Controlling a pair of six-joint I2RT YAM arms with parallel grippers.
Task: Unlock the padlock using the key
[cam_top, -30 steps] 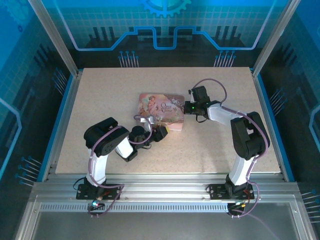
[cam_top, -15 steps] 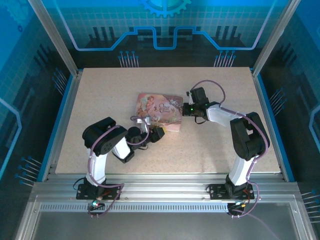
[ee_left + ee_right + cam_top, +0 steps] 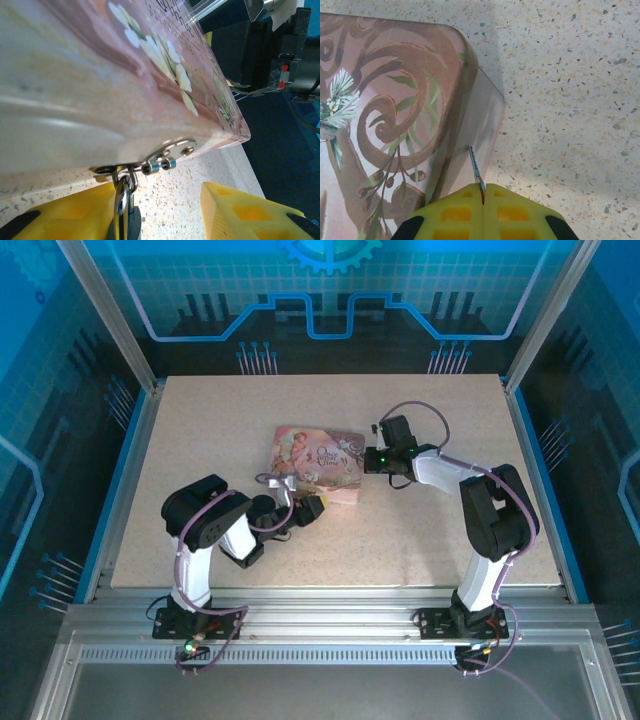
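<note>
Left arm has pulled back a touch toward its base since the earlier frame, elbow swung outward. Left gripper [image 3: 307, 507] now sits slightly further along the near edge of the pink tin [image 3: 320, 455] toward its left corner. Tin itself nudged a little left, and right gripper shifted with it.

Left gripper: yellow blocky fingers [image 3: 245, 215] stand well apart, nothing clamped. Padlock [image 3: 122, 197] hangs between them, hard against the left pad, clear gap to the right pad. It's small, shiny, rounded metal, its lower part cut off by the frame edge. It hangs from a thin bright metal hasp [image 3: 167, 149] on the tin's near side wall, with small barrel hinges beside it.

Tin: flat rectangle, rounded corners, glossy printed lid with pink and brown swirls, white flowers and leaves; side wall smooth and reflective.

Right gripper [image 3: 482, 192] is at the tin's right side wall, pads pressed together on the key [image 3: 475, 167]: a thin flat metal sliver, tilted, tip touching or just off the wall, can't tell which.

Table [image 3: 220, 420] around the tin: beige speckled stone-look surface, matte.
</note>
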